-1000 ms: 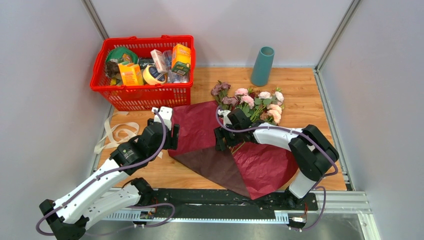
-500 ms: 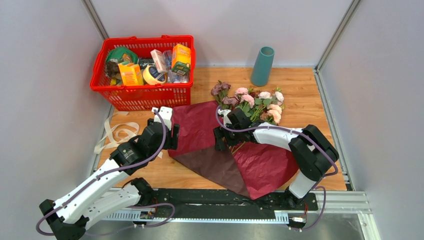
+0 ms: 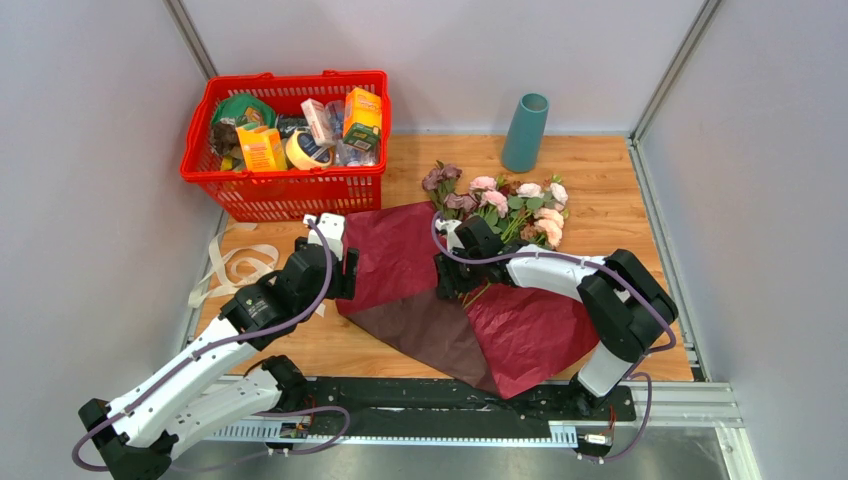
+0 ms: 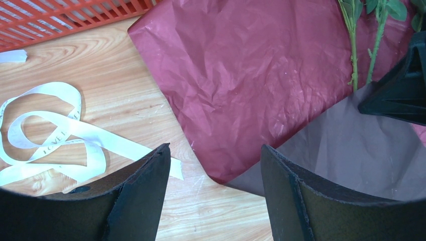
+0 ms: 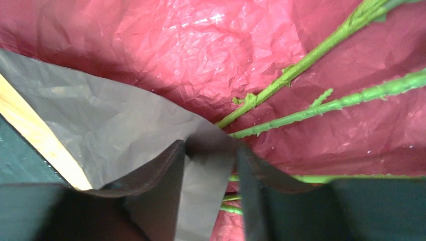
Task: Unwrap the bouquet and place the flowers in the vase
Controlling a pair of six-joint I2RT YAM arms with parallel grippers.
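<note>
Flowers [image 3: 500, 205] lie on opened burgundy paper [image 3: 400, 255], vase [image 3: 524, 132] upright behind. We see right gripper [image 5: 210, 168] closing on the paper's folded flap; left gripper [image 4: 216, 170] gapes wide, empty.

A wooden table [image 3: 600, 215] was seen carrying burgundy wrapping paper [image 3: 400, 255] spread at its centre. Left of the paper lay a cream ribbon [image 3: 235, 265]; behind it stood a red basket [image 3: 285, 190], flowers [image 3: 505, 205] and a teal vase [image 3: 524, 132].

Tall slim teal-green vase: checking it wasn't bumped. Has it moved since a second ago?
No. The tall slim teal-green vase stands upright against the back wall as before.
</note>
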